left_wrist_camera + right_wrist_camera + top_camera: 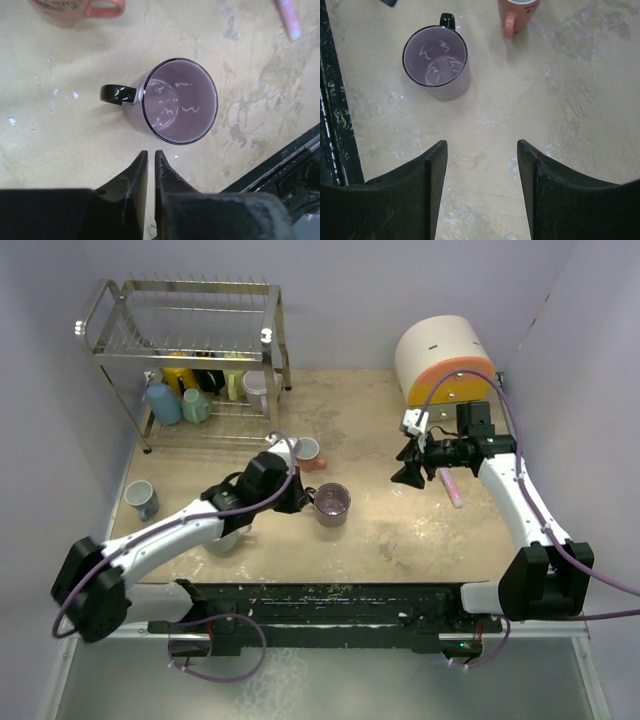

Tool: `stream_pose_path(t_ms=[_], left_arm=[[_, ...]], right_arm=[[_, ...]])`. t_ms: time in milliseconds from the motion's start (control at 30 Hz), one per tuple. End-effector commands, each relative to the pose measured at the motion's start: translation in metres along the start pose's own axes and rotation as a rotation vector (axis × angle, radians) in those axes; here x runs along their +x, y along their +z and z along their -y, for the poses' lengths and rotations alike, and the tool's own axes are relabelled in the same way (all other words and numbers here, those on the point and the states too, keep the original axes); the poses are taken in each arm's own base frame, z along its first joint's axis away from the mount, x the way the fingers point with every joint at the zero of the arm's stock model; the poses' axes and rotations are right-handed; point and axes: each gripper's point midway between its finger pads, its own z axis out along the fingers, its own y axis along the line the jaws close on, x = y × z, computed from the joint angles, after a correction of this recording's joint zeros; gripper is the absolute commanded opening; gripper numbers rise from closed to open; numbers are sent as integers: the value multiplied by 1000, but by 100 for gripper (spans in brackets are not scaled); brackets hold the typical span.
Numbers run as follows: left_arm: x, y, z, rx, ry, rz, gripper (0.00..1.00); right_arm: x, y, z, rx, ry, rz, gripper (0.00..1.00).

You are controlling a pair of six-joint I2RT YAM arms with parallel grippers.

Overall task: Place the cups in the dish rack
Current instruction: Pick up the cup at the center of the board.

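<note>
Firstly, at upper left we see the dish rack [185, 330] holding several cups [195, 405]. The left gripper [151, 152] stretches low to centre, jaws pressed together, empty, just beside the upright purple mug [332, 504]. Rightward, the right gripper [405, 472] hangs spread, empty.

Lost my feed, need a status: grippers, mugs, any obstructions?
Left gripper shut, empty, just short of the purple mug, upright on the table. Right gripper open, empty. Salmon mug stands apart; nothing between jaws and purple mug.
</note>
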Motion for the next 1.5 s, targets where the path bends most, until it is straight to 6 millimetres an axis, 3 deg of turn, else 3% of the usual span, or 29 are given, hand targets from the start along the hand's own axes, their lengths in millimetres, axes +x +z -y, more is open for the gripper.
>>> stream_pose_path(t_ms=[0,233,333,500,667,867,1167,1467], left_arm=[[-27,-41,0,6,-97,172,21],[-23,-73,-3,81,-254,294,69],[-24,-82,-4,101,-322,333,77],[-31,-100,-8,110,-437,396,79],[-34,-116,-13,118,-546,440,100],[-28,-125,-16,151,-600,456,99],[-26,-125,-15,160,-608,452,99],[-24,-119,-12,166,-622,425,100]], right_arm=[[-7,9,0,40,-58,-57,61],[-31,29,2,93,-51,-106,62],[-40,41,0,113,-37,-115,62],[-52,64,-9,95,68,-86,61],[-65,96,-21,108,157,-71,61],[-51,126,-22,209,273,-124,63],[-11,147,-15,320,314,-230,64],[14,154,-14,355,315,-306,55]])
